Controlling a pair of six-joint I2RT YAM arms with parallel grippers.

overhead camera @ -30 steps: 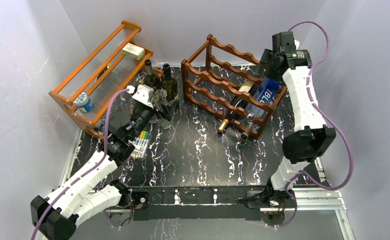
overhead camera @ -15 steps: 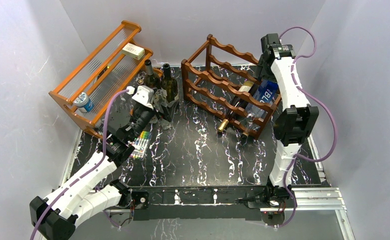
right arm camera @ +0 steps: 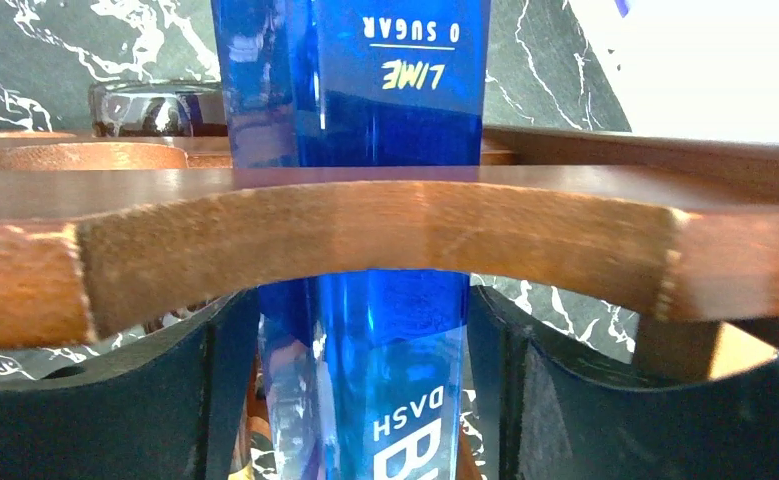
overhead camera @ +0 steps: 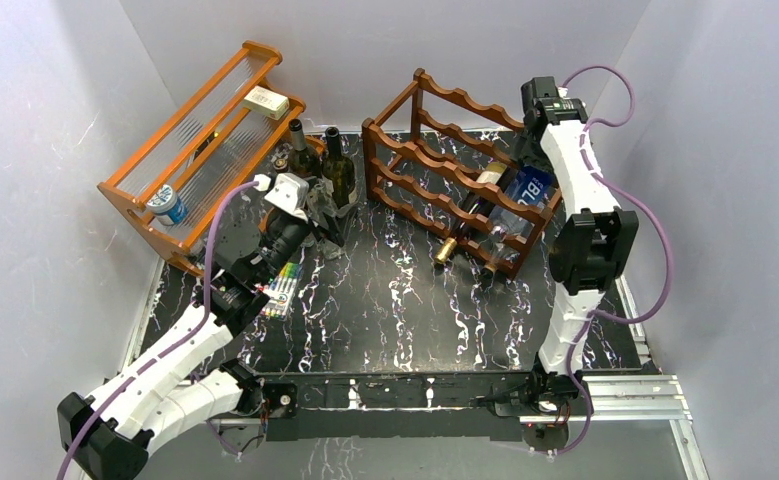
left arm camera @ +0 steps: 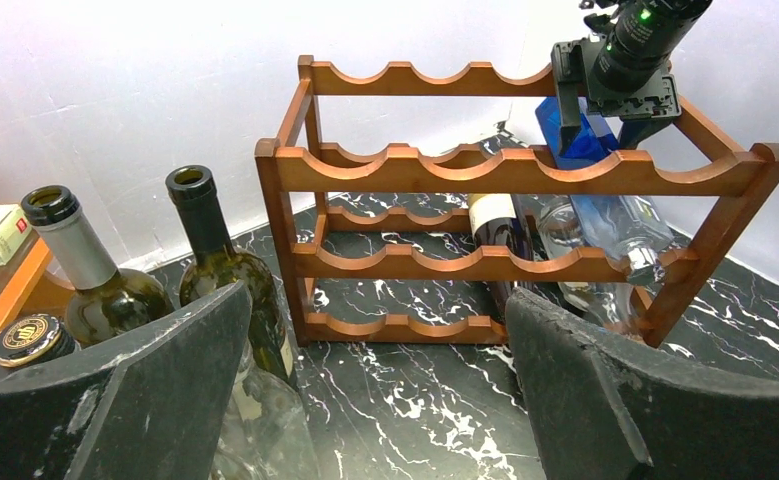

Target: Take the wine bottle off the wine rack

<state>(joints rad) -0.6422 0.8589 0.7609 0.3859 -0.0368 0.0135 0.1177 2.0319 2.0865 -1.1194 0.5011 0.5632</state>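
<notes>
The dark reddish-brown wine rack (overhead camera: 435, 165) stands at the back right, and also shows in the left wrist view (left arm camera: 505, 170). A blue-labelled clear bottle (overhead camera: 530, 187) lies on its right side, neck toward the front. A dark wine bottle (overhead camera: 470, 215) with a gold cap lies beside it. My right gripper (overhead camera: 527, 160) reaches in over the right end of the rack. In the right wrist view it (right arm camera: 362, 300) is open, its fingers close on either side of the blue bottle (right arm camera: 365, 90) under a rack rail (right arm camera: 365, 230). My left gripper (left arm camera: 377, 300) is open and empty, facing the rack.
A lighter orange shelf (overhead camera: 205, 140) stands at the back left with a small box (overhead camera: 265, 100) and a can (overhead camera: 168, 203). Two upright green bottles (overhead camera: 340, 165) stand just beyond my left gripper (overhead camera: 327, 215). A pack of markers (overhead camera: 283, 285) lies under the left arm. White walls enclose the table.
My right arm has swung in from the right and folded closer to the rack. Its gripper has moved down and forward along the blue bottle's end. The left arm has barely moved.
</notes>
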